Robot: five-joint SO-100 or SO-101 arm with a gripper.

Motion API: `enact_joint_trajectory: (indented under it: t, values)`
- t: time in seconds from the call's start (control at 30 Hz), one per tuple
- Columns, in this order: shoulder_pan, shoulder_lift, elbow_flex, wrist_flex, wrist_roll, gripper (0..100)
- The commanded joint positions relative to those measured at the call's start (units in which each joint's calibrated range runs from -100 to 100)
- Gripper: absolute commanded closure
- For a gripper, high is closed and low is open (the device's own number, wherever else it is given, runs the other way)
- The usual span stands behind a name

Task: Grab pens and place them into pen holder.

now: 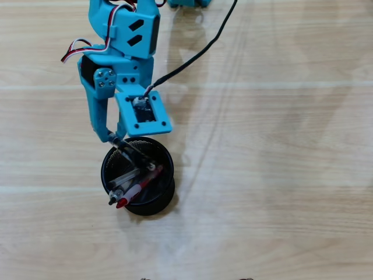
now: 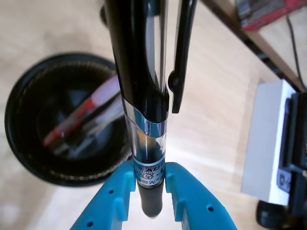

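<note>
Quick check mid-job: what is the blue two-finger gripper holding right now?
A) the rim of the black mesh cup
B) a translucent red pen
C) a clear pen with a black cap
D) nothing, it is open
C: in the wrist view the blue gripper is closed on the clear pen with a black cap, while the red pen already lies in the black mesh cup.

Place: hobby desk or home workspace, uncertain
Evidence: pale wood-grain tabletop [image 1: 280, 175]; grey box [image 2: 266, 143] at 3 o'clock, wrist view
</note>
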Motion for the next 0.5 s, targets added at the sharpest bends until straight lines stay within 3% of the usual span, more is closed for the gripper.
enact_joint_trajectory:
  t: [0.0, 0.27, 0.47]
  values:
    - [-1.67, -3.63, 0.23, -5.09, -4.45, 98]
    - [-5.95, -1.77, 3.04, -13.60, -11.46, 98]
    - [-6.59, 0.51, 3.22, -13.26, -12.19, 98]
